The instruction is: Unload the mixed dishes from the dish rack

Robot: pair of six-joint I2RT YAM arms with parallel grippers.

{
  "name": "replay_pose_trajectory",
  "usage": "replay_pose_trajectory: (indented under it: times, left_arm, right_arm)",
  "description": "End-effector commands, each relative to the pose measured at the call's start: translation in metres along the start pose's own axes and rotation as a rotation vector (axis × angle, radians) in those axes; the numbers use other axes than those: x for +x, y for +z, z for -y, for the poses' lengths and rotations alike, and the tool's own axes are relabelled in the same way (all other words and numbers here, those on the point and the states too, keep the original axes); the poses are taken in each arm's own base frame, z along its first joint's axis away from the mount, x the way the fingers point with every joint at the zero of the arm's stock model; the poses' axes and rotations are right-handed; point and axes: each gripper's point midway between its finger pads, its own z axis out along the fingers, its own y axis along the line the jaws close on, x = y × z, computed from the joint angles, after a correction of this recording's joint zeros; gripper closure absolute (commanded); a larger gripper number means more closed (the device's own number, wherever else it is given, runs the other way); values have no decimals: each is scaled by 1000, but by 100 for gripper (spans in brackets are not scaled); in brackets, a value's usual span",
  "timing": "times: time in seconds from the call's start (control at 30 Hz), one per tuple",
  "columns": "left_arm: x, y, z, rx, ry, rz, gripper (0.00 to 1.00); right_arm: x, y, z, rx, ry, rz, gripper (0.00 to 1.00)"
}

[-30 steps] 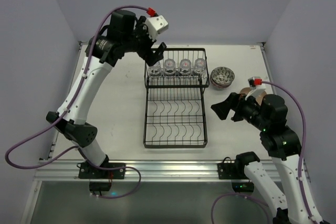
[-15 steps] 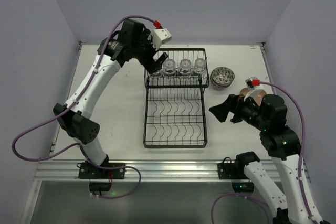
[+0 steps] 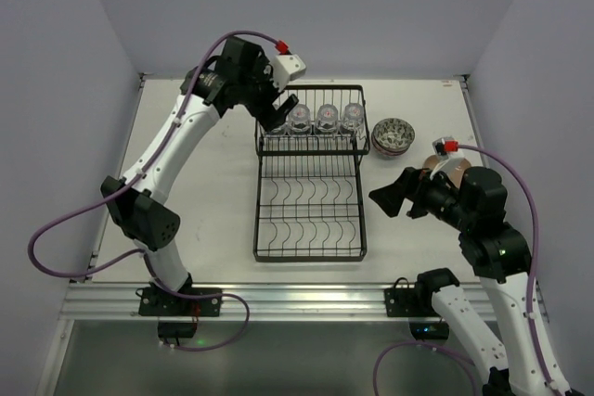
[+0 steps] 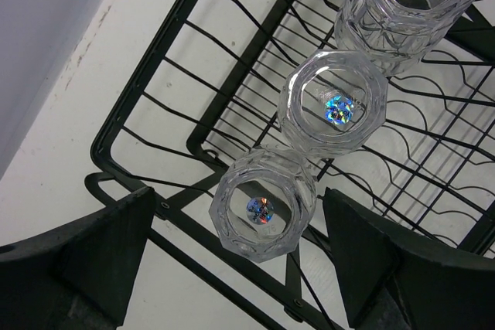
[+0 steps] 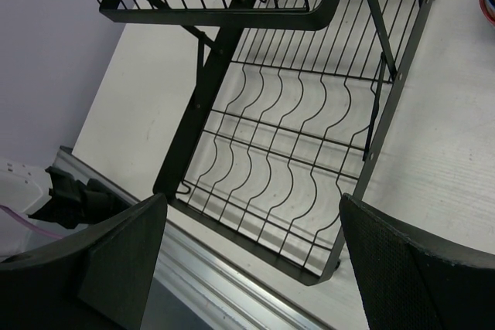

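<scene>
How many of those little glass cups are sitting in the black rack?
4 glass cups, in a row on the dish rack's raised shelf: three show from above; the leftmost cup sits between the left gripper's open fingers, hidden overhead.

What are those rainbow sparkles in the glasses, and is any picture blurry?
Left wrist view: sharp; a rainbow glint sits in each glass cup base, reflection or sticker I cannot tell. Right wrist view: dish rack crisp, the near fingers dark and underlit. Top view: even light, faint shadows.
</scene>
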Motion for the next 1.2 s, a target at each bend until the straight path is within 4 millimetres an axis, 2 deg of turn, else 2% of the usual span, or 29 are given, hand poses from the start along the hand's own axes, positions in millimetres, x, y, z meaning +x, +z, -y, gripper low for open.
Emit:
replay_pose_trajectory:
  times: [0.0,0.17,0.23,0.37,0.4,0.47,0.5,0.6,0.7,0.77,0.8,0.87,1.0,1.17]
  left_arm:
    - [31,8,9,61,82,-126,9]
    - [33,15,18,66,90,-152,14]
    - [32,15,19,60,91,-154,28]
    - [33,11,15,22,86,-164,35]
    - [31,8,15,15,89,-158,44]
    - [31,6,11,-8,86,-158,47]
    - [29,4,11,-16,89,-154,54]
    - [23,0,7,-40,94,-136,65]
    - [16,-2,5,-52,97,-113,76]
    - [11,-3,3,-60,99,-97,78]
    - [6,-5,3,-62,100,-84,84]
    - [-2,-10,2,-71,102,-55,89]
    - [-23,-25,-2,-118,104,13,96]
    - [-48,-51,-15,-218,92,119,98]
  right_arm:
    - [1,1,-6,-43,-26,-4,6]
    - [2,1,-6,-45,-30,-4,6]
    - [1,1,-6,-44,-31,-2,6]
    - [1,1,-7,-50,-32,-1,6]
    - [2,1,-7,-51,-30,-3,6]
    - [1,1,-7,-52,-31,0,6]
    - [1,1,-7,-55,-33,-2,6]
    - [1,1,-8,-57,-33,-1,6]
    - [1,0,-8,-55,-32,0,6]
    - [2,0,-8,-55,-32,0,6]
    - [1,-1,-9,-57,-33,1,6]
    - [1,-1,-8,-55,-33,3,6]
    - [1,0,-9,-58,-32,0,6]
    - [-1,-1,-11,-65,-32,6,6]
